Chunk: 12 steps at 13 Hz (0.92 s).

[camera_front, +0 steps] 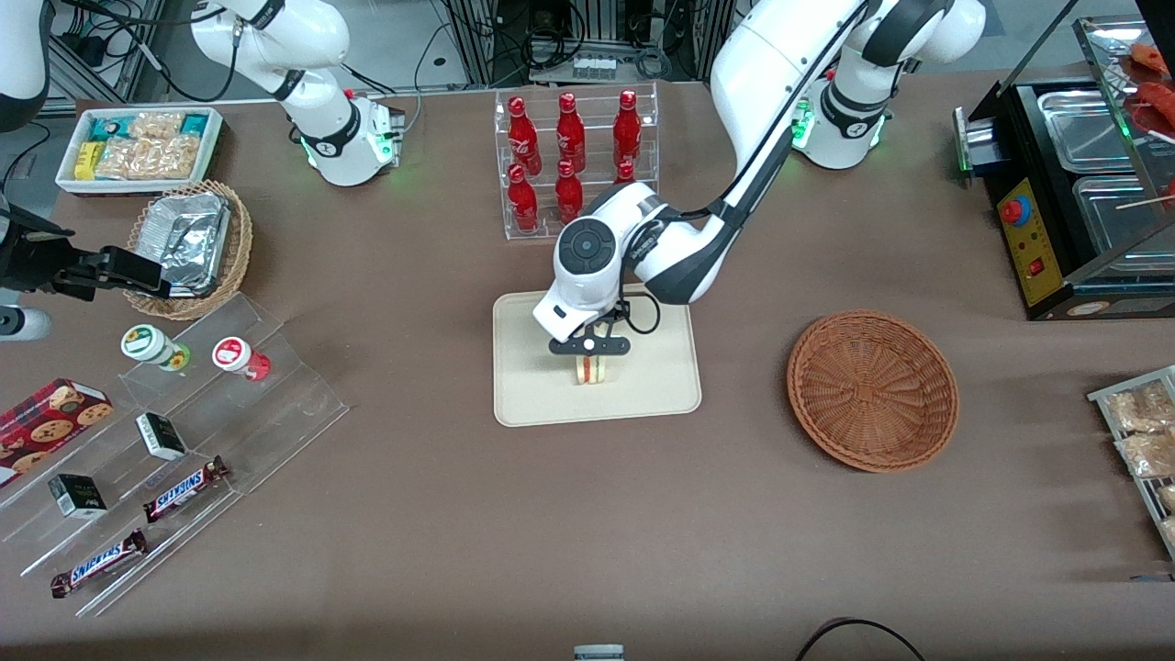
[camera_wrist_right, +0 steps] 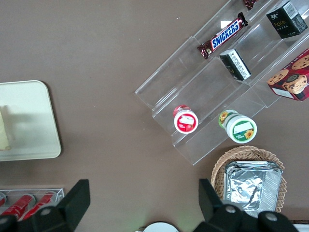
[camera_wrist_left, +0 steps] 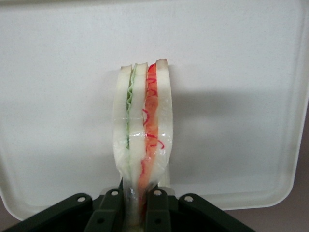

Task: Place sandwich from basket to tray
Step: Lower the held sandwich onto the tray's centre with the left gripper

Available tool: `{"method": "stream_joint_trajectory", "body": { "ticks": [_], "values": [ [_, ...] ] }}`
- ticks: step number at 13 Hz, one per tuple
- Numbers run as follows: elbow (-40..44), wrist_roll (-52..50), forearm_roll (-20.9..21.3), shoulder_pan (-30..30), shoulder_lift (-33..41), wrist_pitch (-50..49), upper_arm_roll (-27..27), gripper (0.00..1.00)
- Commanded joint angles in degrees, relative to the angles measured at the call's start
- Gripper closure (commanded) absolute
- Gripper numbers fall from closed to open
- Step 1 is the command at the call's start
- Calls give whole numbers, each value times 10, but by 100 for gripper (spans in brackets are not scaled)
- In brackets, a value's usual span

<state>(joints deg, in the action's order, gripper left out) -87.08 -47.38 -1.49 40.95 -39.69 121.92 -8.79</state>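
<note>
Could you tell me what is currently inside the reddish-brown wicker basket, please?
Nothing shows inside the basket: only its bare woven bottom. The sandwich is over the tray, held in the left arm's pincer. Whether it touches the tray is hidden.

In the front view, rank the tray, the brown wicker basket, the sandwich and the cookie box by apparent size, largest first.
1. tray
2. basket, a little smaller than the tray
3. cookie box, partly cut off by the frame
4. sandwich, held by the gripper over the tray
</note>
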Motion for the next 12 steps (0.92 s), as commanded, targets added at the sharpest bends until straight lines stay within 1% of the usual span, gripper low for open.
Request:
{"method": "stream_joint_trajectory", "body": {
  "ticks": [1, 2, 3, 4, 5, 8, 12],
  "values": [
    [14, -16, 2, 6, -16, -3, 3, 100],
    [14, -17, 1, 6, -19, -3, 3, 95],
    [14, -23, 1, 6, -20, -3, 4, 66],
    [16, -27, 2, 5, -19, -4, 4, 22],
    [16, -27, 3, 5, -16, -8, 4, 0],
    [22, -28, 4, 3, 7, -42, 8, 0],
    [21, -30, 2, -30, 97, -109, 11, 0]
  ]
}}
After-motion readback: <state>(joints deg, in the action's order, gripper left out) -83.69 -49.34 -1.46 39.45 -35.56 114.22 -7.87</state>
